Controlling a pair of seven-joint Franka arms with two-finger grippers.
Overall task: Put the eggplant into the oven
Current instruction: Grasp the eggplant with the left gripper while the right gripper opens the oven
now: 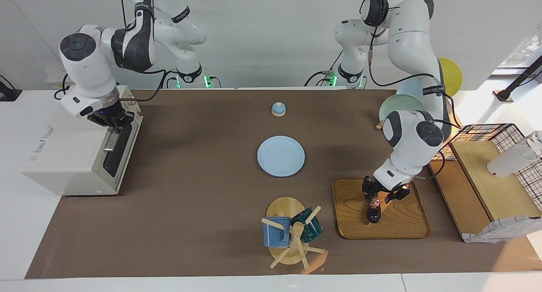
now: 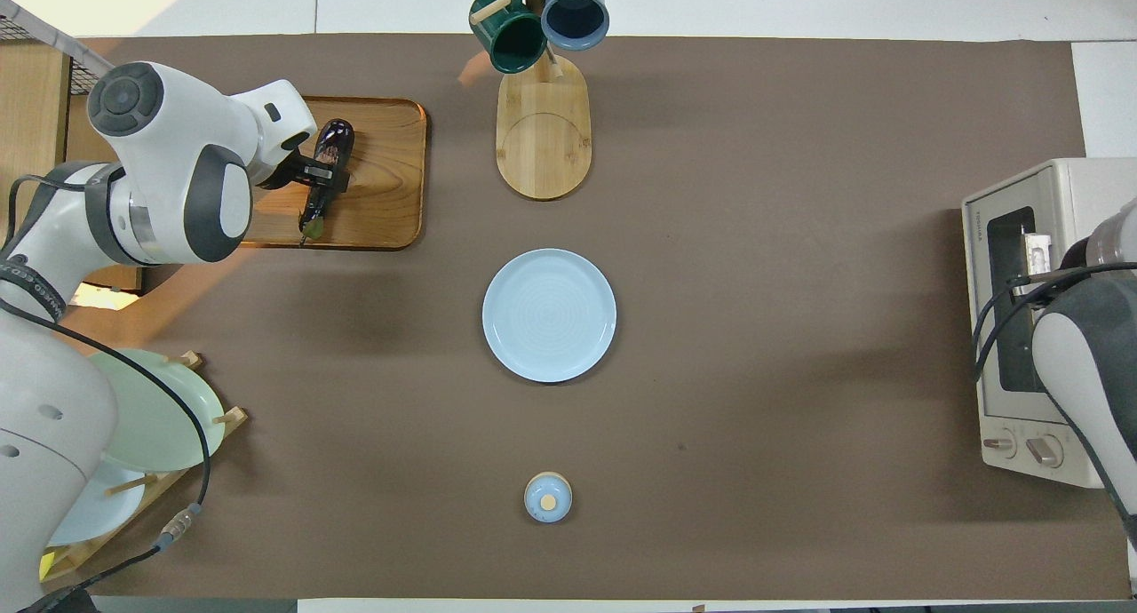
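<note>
Item count: one eggplant (image 1: 373,207), one oven (image 1: 72,156), one wooden tray (image 1: 402,224), one light blue plate (image 1: 280,155) lying flat at mid-bench, one mug tree (image 1: 292,237) carrying two mugs (one blue, one dark green), one small blue domed lid with a wooden knob (image 1: 278,109), and one plate rack (image 2: 133,417) at the left arm's end of the bench holding a pale green, a light blue and a yellow plate on edge. A brown mat (image 1: 203,199) covers the bench.

The eggplant lies on the wooden tray at the left arm's end of the bench, stem end nearer the robots.

Left gripper (image 1: 374,195): lowered onto the tray, jaws straddling the eggplant about midway along its length, one finger on each side and close against the skin. The eggplant rests on the tray; whether the jaws have fully clamped it cannot be told.

Right gripper (image 1: 112,119): at the top front edge of the oven, at the metal bar handle of the door. Its jaws are clenched; whether they grip the handle cannot be told. The door is up against the oven front.

Markings: a short brand line is printed on the oven front below the glass and a red warning label beside the two knobs; neither is legible.
</note>
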